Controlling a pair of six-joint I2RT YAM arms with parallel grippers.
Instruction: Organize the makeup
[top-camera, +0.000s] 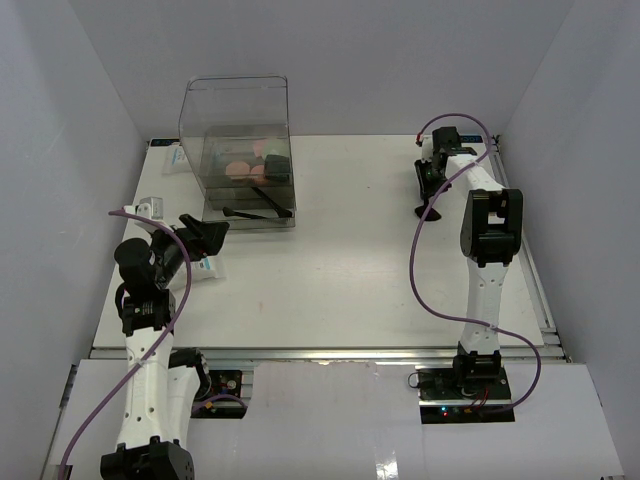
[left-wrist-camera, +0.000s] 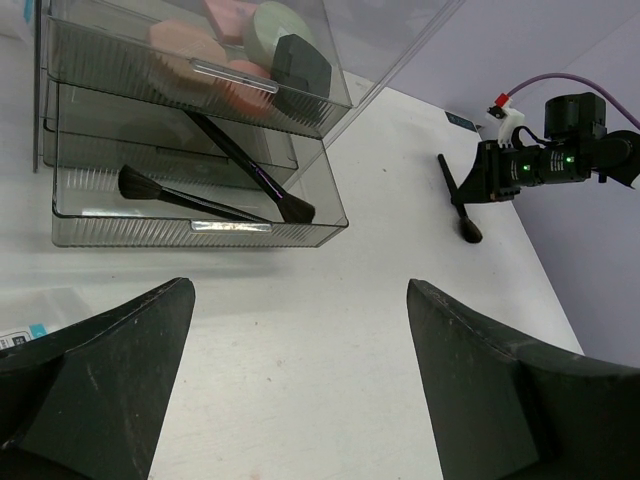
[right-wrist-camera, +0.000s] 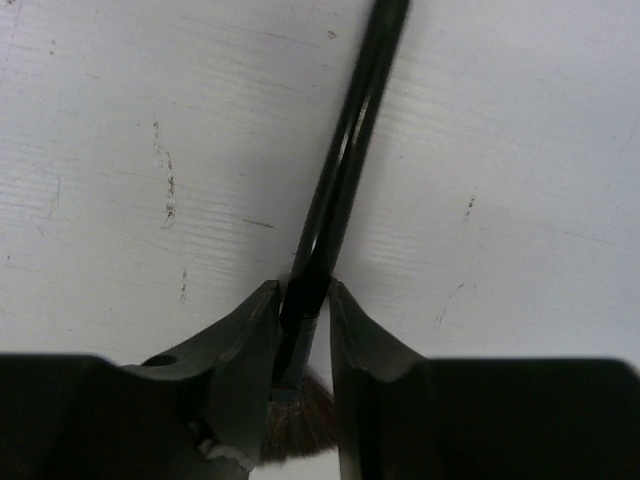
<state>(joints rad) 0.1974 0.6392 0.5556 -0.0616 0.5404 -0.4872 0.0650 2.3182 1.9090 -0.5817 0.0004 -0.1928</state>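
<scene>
A slim black brush (right-wrist-camera: 345, 170) lies on the white table at the far right (top-camera: 433, 208). My right gripper (right-wrist-camera: 303, 290) is shut on its handle just above the brown bristles (right-wrist-camera: 300, 430). The left wrist view shows that brush (left-wrist-camera: 458, 205) below the right gripper (left-wrist-camera: 490, 175). The smoky organizer's low drawer (left-wrist-camera: 200, 228) holds two black brushes (left-wrist-camera: 215, 205). Its upper drawer holds pink discs (left-wrist-camera: 185, 55), a grey-green disc (left-wrist-camera: 275, 25) and a black compact (left-wrist-camera: 300, 62). My left gripper (left-wrist-camera: 300, 290) hangs open over bare table at the left (top-camera: 205, 235), holding nothing.
The big clear box (top-camera: 240, 110) stands at the back left around the organizer. White packets with blue print lie by the left edge (top-camera: 178, 157) and under the left arm (top-camera: 205, 268). White walls close in the table on three sides.
</scene>
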